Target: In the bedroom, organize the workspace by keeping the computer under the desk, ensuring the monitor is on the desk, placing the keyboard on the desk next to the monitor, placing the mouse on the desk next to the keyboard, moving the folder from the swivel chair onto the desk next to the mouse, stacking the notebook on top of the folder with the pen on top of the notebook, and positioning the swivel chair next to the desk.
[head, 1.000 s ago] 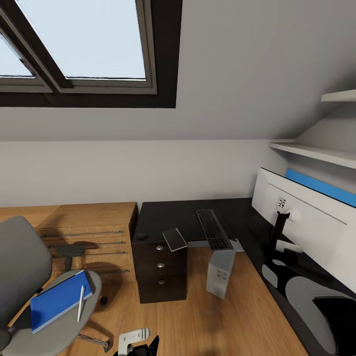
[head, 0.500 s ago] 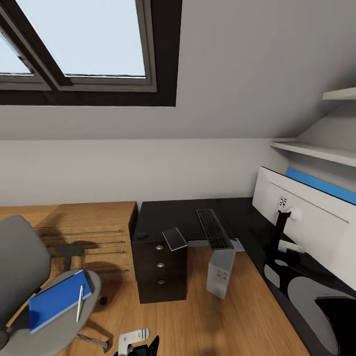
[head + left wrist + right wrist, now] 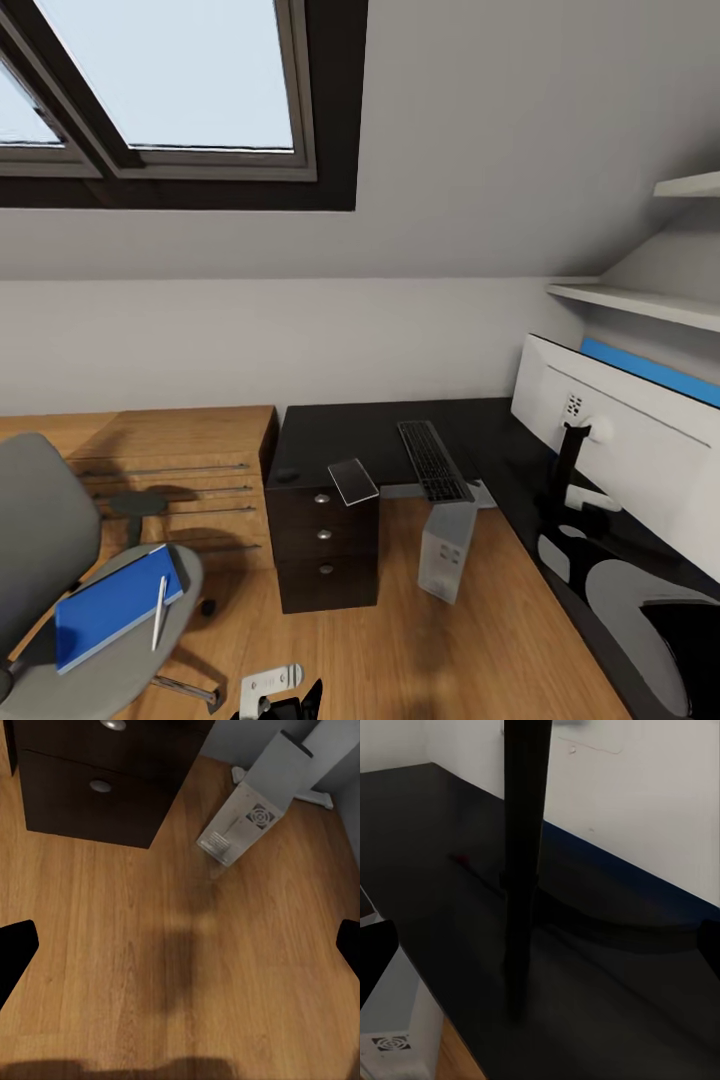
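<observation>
Sloped attic walls and a skylight fill the upper frame above our black desk, which carries the keyboard at centre and the monitor at right. At lower left, the folder and pen lie on the swivel chair. Both of our grippers, left gripper and right gripper, hang wide and empty. We should approach the chair squarely and grasp the folder's edge.
</observation>
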